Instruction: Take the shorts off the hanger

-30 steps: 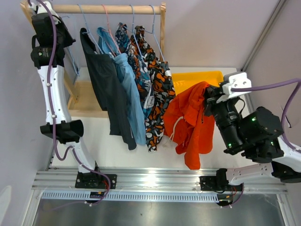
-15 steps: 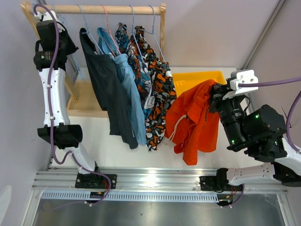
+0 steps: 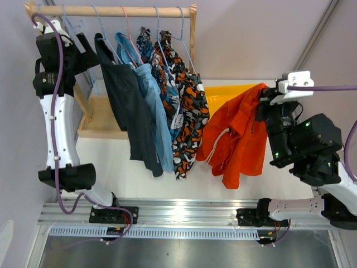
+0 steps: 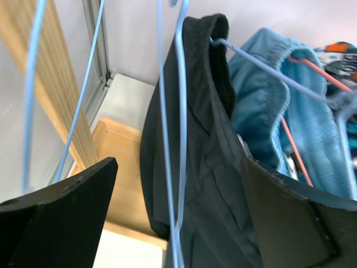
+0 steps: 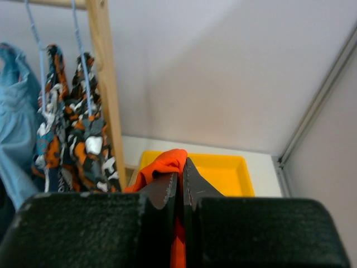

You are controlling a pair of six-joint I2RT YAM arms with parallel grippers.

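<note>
Top external view has my left end effector (image 3: 85, 46) raised high beside the left end of the wooden rail (image 3: 134, 10), just beside the dark grey shorts (image 3: 125, 106); its fingers stand wide apart and hold nothing; in the left wrist view the same left end effector (image 4: 178, 167) shows both black fingers at the bottom corners, with a thin blue wire hanger (image 4: 182, 84) hanging in front of the gap between them and the dark grey shorts (image 4: 206, 139) right behind it, on their own hanger; whether a finger touches the wire I cannot tell; the light blue shorts (image 4: 262, 111) hang just to the right of the grey pair. My right end effector (image 3: 265, 103) is clamped on the orange shorts (image 3: 234, 139), which hang free from it above the desk (image 3: 128, 173), off the rail and in front of the yellow bin (image 3: 223, 95); the right wrist view shows the right end effector (image 5: 178, 176) with its fingers pressed together on a fold of the orange shorts (image 5: 167, 162). On the rail, left to right, hang the dark grey pair, the light blue shorts (image 3: 153, 106), the blue-and-orange print shorts (image 3: 167, 84) and the blotch print shorts (image 3: 189, 117), bunched close and touching one another.
</note>
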